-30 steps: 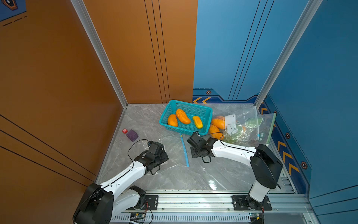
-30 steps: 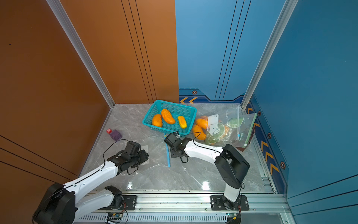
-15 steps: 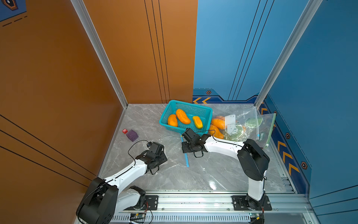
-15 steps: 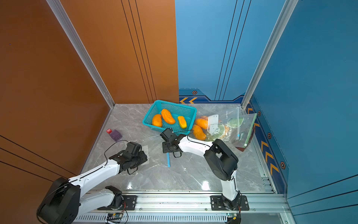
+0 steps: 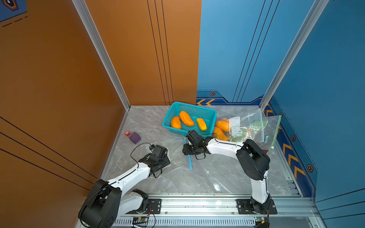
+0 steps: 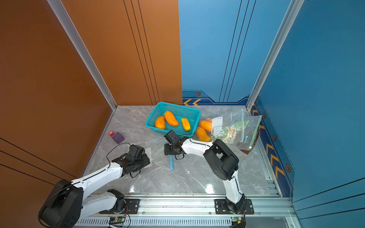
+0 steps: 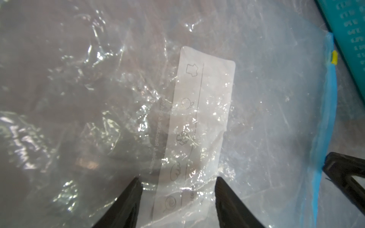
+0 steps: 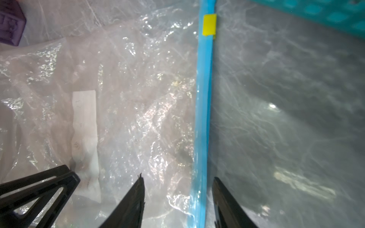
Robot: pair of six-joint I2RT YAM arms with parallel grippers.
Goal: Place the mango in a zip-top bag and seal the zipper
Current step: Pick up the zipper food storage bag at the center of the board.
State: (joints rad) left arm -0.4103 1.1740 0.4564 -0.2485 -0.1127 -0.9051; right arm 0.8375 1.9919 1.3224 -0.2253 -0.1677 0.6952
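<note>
A clear zip-top bag (image 7: 256, 118) lies flat and empty on the grey marble desk (image 5: 217, 173), between the two arms. The left pincer (image 7: 177, 179) hangs low over the bag with its jaws well apart, holding nothing; the bag's white printed label (image 7: 205, 118) shows between them. The right pincer (image 8: 177, 177) is also parted and grips nothing: its jaws stand on either side of the bag's blue zipper strip (image 8: 202, 98), with the strip closer to one jaw (whether it touches that jaw is hard to tell). A yellow slider (image 8: 209, 25) sits on the strip at the end nearest the teal basket (image 5: 197, 112). No mango is in the flat bag. In both top views three lie in the basket: a long orange mango (image 5: 186, 118), a rounder orange mango (image 5: 175, 122) touching it, and a yellow mango (image 5: 201, 124) a little apart. More orange fruit sits inside a heap of filled bags (image 5: 243, 126) just beside the basket, against the blue wall. A purple box (image 5: 134, 137) and a small red piece (image 5: 127, 133) rest near the orange wall.
</note>
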